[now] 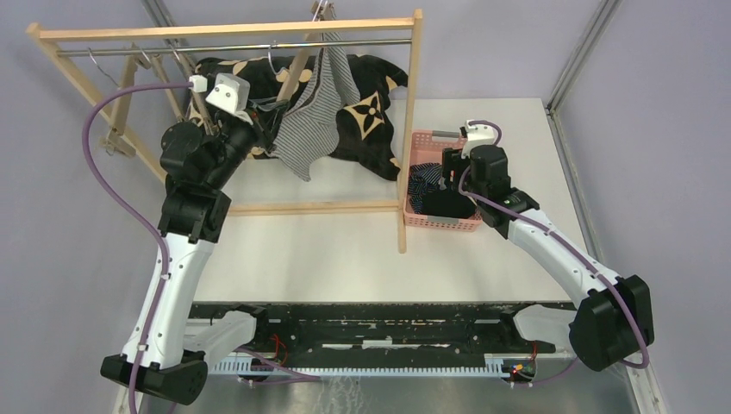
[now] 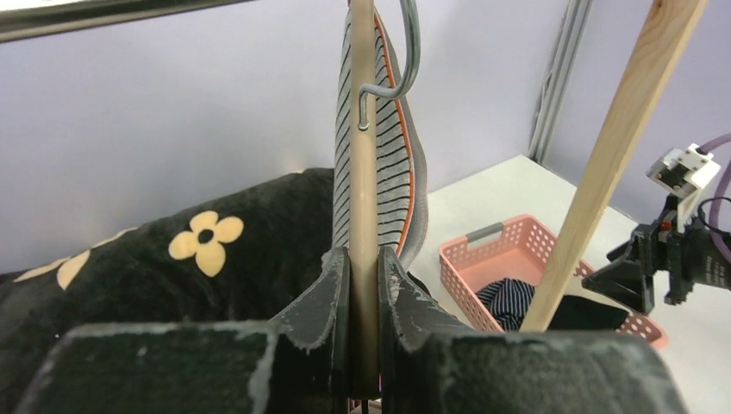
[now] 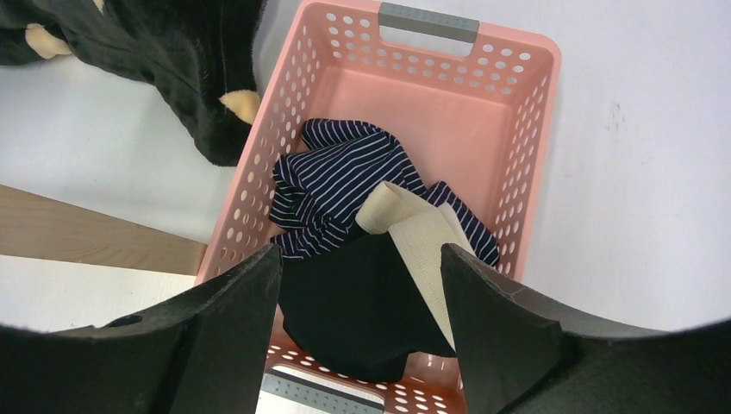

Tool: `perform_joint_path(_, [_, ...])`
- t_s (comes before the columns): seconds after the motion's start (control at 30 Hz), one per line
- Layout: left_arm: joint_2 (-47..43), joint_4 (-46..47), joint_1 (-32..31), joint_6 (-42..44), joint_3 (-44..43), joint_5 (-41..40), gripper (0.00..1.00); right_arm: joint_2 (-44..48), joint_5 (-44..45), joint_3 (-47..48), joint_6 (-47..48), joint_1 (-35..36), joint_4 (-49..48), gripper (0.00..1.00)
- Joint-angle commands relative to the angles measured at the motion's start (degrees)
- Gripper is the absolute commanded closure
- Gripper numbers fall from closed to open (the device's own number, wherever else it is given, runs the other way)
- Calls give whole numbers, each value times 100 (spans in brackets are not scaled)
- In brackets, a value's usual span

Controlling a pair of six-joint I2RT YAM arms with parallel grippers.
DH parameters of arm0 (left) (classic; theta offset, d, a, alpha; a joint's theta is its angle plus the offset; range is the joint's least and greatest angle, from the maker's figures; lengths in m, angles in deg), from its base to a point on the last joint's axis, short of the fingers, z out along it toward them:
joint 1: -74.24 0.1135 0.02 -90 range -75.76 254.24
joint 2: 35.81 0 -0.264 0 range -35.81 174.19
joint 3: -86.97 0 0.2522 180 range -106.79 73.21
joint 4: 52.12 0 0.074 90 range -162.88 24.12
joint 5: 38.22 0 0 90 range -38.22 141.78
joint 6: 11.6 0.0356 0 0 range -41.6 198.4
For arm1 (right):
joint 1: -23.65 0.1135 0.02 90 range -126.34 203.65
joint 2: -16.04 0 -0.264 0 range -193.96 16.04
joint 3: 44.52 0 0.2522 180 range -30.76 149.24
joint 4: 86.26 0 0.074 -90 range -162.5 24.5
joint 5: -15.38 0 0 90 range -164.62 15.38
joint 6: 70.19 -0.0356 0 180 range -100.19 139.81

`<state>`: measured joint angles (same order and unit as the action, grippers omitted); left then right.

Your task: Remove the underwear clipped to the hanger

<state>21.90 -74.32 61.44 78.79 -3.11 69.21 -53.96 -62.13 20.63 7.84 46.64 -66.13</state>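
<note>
The grey-white pinstriped underwear [image 1: 315,121] hangs from a wooden hanger [image 1: 298,62] on the rack's rail. My left gripper [image 1: 267,108] is shut on the hanger's wooden bar [image 2: 363,172]. The jaws clamp it from both sides, and the pinstriped cloth [image 2: 396,172] is just behind the bar. My right gripper [image 3: 360,254] is open and empty. It hovers over the pink basket [image 3: 483,103]. In the basket lie the navy striped underwear [image 3: 340,172] and the black underwear [image 3: 353,302], which has a cream waistband.
A wooden clothes rack [image 1: 405,129] with a metal rail [image 1: 241,47] stands across the table. A black cushion with cream flowers [image 1: 371,112] lies behind it. The basket [image 1: 422,138] sits right of the rack's post. Spare wooden hangers [image 1: 142,60] hang at the left.
</note>
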Motion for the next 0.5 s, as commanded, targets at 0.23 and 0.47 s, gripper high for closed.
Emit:
perform_joint_path(0.23, [-203,1907,-25,365,369,-267,97,-68,-75,113,10,2,-290,24])
perform_joint_path(0.47, [-910,2040,-30,419,904,-71,97,-193,-110,131,23,1,-354,24])
